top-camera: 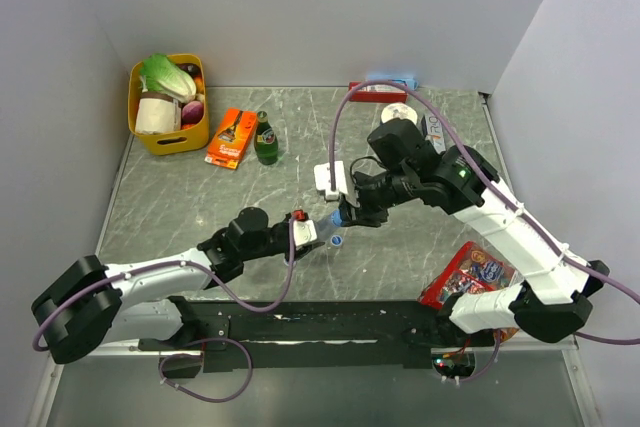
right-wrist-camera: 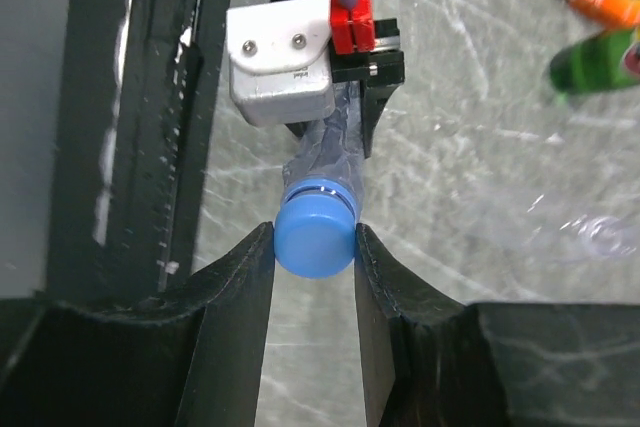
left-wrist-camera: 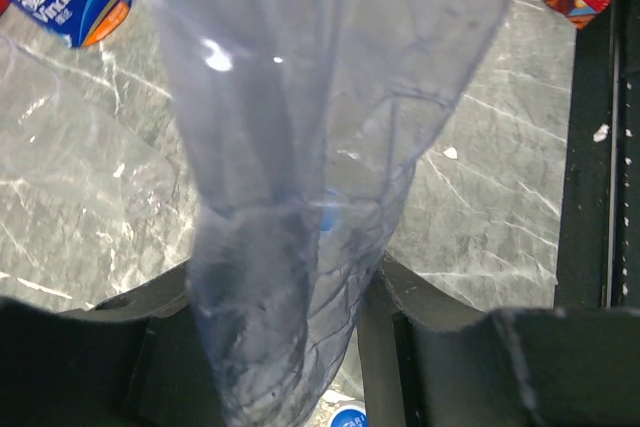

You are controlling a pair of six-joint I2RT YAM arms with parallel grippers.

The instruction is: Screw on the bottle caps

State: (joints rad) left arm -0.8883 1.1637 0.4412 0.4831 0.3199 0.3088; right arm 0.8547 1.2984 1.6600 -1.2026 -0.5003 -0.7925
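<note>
Both sets grasp, centrally toward the near edge of the surface (top-camera: 400, 257): left jaws clench the clear bottle (left-wrist-camera: 280, 197), right jaws pinch its blue cap (right-wrist-camera: 314, 237).

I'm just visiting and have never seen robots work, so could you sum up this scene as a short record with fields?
Left claw: shut on the clear bottle, neck pointing toward the other claw
Right claw: shut on a blue cap at the bottle's mouth
Thread: cannot tell how far the cap is screwed on
Spare cap: blue, lying loose on the table near both claws
Background: green glass bottle, yellow basket
</note>
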